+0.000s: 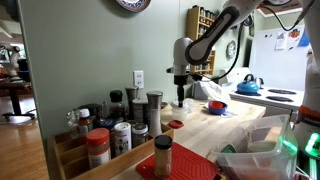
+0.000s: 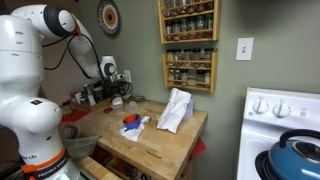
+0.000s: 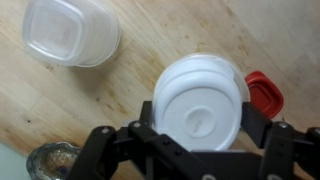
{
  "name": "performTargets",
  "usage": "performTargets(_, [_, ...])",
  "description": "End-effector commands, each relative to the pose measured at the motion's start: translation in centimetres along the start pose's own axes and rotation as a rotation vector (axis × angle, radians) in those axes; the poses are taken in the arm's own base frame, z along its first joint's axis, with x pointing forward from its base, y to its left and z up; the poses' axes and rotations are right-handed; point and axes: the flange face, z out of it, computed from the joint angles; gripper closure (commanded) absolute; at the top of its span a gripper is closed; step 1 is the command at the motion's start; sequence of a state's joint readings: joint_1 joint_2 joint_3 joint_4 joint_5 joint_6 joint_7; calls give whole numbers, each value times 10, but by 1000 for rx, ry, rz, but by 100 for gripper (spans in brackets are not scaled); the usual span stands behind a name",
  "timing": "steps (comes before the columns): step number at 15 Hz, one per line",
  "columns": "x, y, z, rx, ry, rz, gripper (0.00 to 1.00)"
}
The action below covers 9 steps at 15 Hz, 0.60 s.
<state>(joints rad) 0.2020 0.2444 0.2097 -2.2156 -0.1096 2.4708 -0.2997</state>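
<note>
The tool (image 3: 200,125) is standing spread wide around a white lidded container (image 3: 198,95), with 1 finger (image 3: 150,118) on each side and the container filling the gap between them. The pads are pressing on it, not only bracketing it. The container is sitting over the wooden counter (image 3: 120,100), just beside a red lid (image 3: 265,92) that it is partly hiding. A clear plastic tub (image 3: 70,30) and a glass jar (image 3: 55,160) are lying well apart from it. Judging from this, the approach and the lining-up are looking done, and the tool has already closed on the container. In an exterior view the arm (image 1: 215,35) is arching over from its base and dropping the wrist straight down, so the tool (image 1: 181,98) is pointing vertically at the counter (image 1: 230,125). In an exterior view the arm (image 2: 85,45) is stretching far out, with the tool (image 2: 117,97) hanging low over the counter's far end.
</note>
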Motion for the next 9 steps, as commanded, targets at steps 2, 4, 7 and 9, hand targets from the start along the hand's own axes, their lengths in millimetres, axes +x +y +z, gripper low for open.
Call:
performTargets(2, [-4, -2, -1, 0, -31, -75, 37])
performTargets(4, [-6, -1, -3, 1, -31, -93, 37])
performTargets(7, [-5, -3, -2, 5, -31, -122, 37])
performTargets(9, [-5, -4, -1, 6, -33, -135, 37])
